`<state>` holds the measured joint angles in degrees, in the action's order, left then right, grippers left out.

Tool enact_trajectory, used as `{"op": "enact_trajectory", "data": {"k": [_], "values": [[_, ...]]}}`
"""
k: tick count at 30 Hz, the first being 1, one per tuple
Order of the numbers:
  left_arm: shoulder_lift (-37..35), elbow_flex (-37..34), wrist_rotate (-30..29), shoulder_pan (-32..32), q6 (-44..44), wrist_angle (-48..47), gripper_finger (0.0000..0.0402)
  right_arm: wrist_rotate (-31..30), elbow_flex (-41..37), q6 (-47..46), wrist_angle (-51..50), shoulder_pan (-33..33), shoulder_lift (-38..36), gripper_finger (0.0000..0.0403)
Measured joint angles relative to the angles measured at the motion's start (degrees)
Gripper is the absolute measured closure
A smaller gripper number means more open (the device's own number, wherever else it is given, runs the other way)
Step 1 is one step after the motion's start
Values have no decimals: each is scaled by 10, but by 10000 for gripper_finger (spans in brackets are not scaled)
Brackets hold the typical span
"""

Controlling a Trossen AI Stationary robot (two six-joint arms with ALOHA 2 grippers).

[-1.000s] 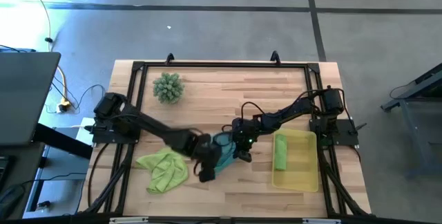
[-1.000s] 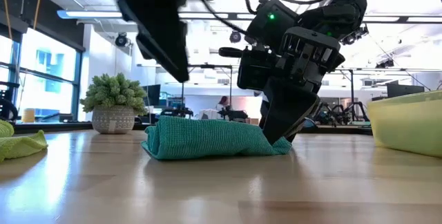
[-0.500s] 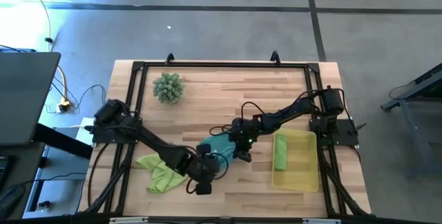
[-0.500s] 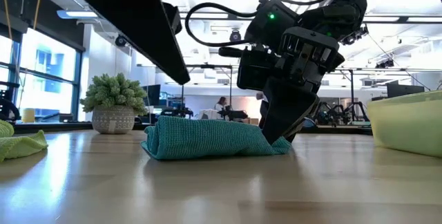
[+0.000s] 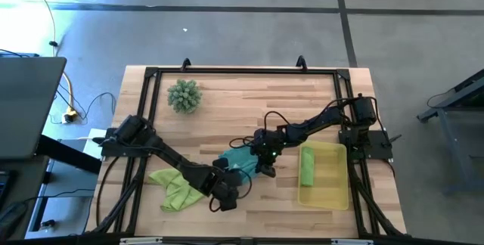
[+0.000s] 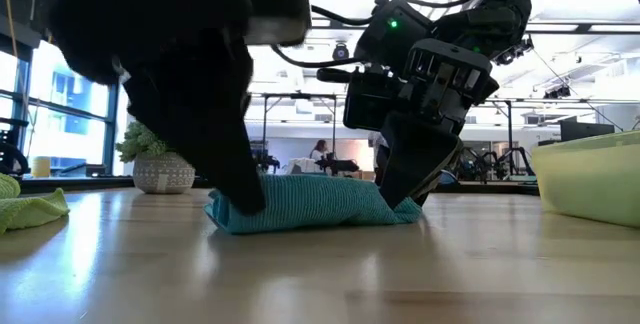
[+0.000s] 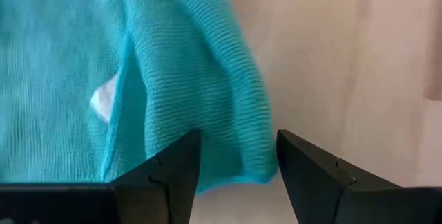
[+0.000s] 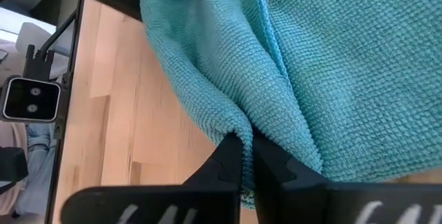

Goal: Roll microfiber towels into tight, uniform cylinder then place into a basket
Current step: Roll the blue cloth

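Pinching the teal towel (image 5: 240,159) at table centre, the right gripper (image 5: 262,162) was clamped on its 3 o'clock end, while the left gripper (image 7: 237,160), jaws spread, straddled its 8 o'clock edge; the basket (image 5: 333,186) lay toward 3 o'clock.

Both arms are showing matte black links with black cables looping along them. The right hand (image 6: 405,199) is wearing a boxy, ribbed black housing, with a small green light glowing just above it. The left hand (image 7: 238,158) is ending in two flat, angular dark fingers (image 7: 173,172).
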<state>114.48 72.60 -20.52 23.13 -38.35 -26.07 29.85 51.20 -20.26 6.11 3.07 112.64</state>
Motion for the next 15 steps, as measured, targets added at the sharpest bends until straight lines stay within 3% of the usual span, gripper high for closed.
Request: {"op": "enact_trajectory", "data": {"k": [5, 12, 15], "values": [[6, 0, 28, -8, -28, 6, 262, 3, 0, 9, 0, 0, 0, 403], [-3, 0, 94, -12, -54, 14, 387, 10, 0, 12, -1, -1, 0, 403], [-19, 0, 120, -19, -73, 27, 390, 25, 0, 16, -1, -1, 0, 403]]}}
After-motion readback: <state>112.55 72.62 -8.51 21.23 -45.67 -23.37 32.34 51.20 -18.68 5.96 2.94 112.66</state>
